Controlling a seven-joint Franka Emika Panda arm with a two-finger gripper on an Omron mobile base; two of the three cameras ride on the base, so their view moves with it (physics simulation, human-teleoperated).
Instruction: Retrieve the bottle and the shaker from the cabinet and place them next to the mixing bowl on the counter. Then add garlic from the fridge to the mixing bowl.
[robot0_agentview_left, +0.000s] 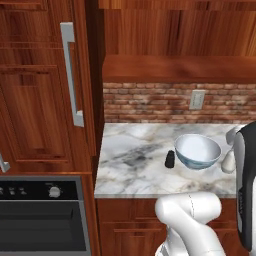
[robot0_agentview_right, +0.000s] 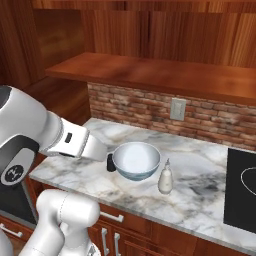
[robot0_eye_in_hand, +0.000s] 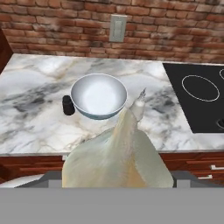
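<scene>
Mixing bowl (robot0_agentview_right: 136, 160) on counter (robot0_agentview_right: 210, 200); shaker (robot0_agentview_right: 110, 163) touching left, bottle (robot0_agentview_right: 165, 178) right; gripper (robot0_eye_in_hand: 117, 175) pinching garlic (robot0_eye_in_hand: 117, 157).

In the hand view a large pale lump (robot0_eye_in_hand: 118, 157), held close to the camera, covers the jaws and the lower part of the bottle (robot0_eye_in_hand: 139, 105). In the left base view the arm hides part of the bottle. The shaker (robot0_agentview_right: 110, 163) sits right beside the bowl in the right base view. The counter (robot0_agentview_left: 135, 150) runs off the right edge.
</scene>
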